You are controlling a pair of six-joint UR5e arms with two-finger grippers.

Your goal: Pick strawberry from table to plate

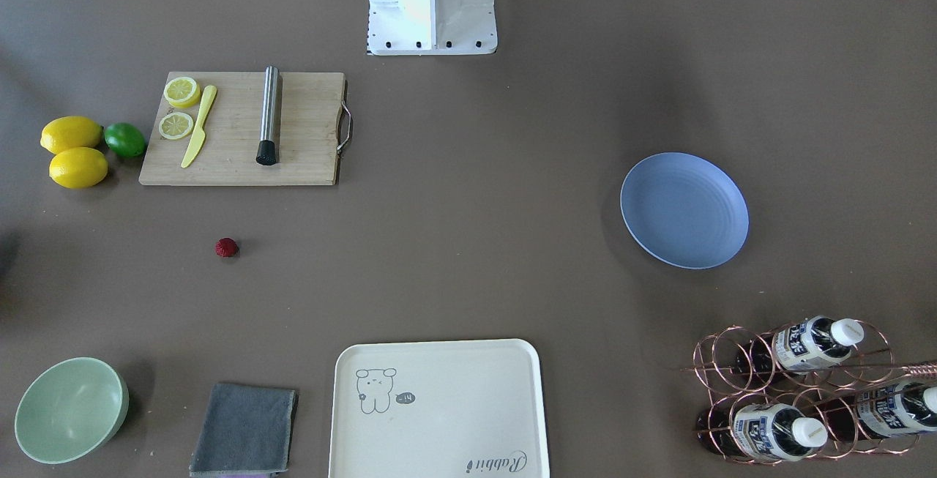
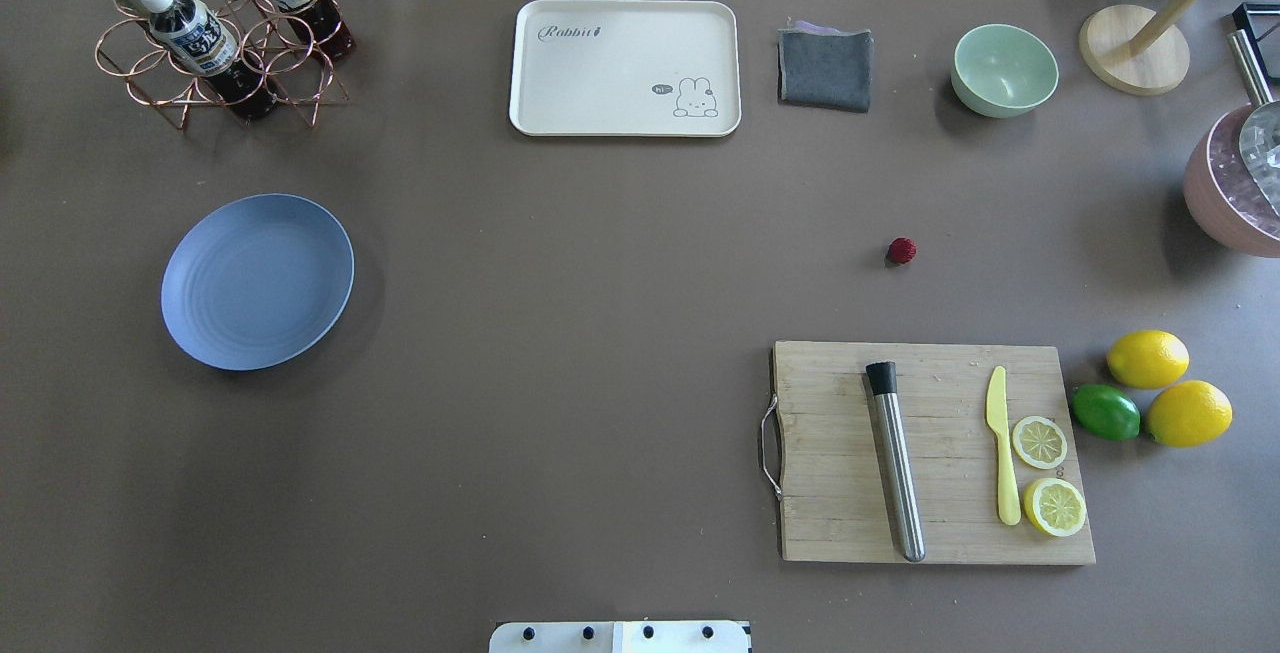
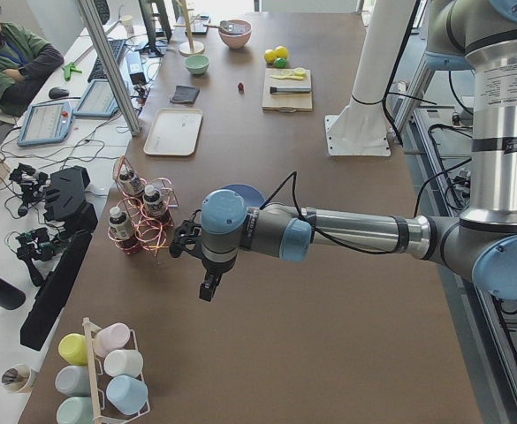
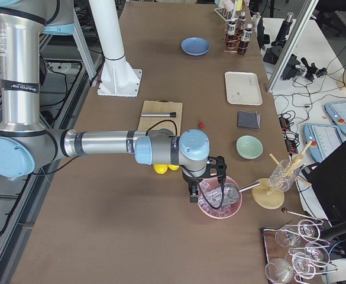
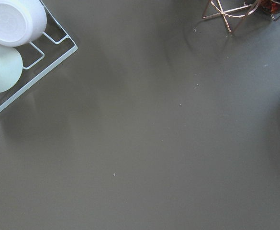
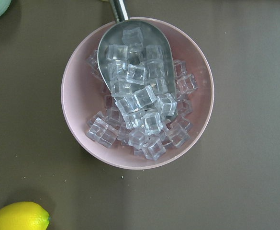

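The strawberry [image 2: 901, 250] [image 1: 227, 247], small and dark red, lies alone on the brown table [image 2: 600, 283], beyond the cutting board. Far across the table sits the light-blue plate [image 2: 257, 281] [image 1: 684, 210], with nothing on it. Neither gripper appears in the overhead or front-facing views. My left gripper [image 3: 207, 290] hangs over the table's left end, near the bottle rack and well past the plate. Over a pink bowl of ice at the opposite end hovers my right gripper [image 4: 191, 194]. Whether either is open or shut I cannot tell.
A wooden cutting board [image 2: 930, 453] holds a metal muddler, a yellow knife and lemon slices. Two lemons [image 2: 1147, 358] and a lime [image 2: 1105, 411] lie beside it. A cream tray [image 2: 625, 68], grey cloth [image 2: 825, 68], green bowl [image 2: 1004, 69] and bottle rack [image 2: 215, 33] line the far edge.
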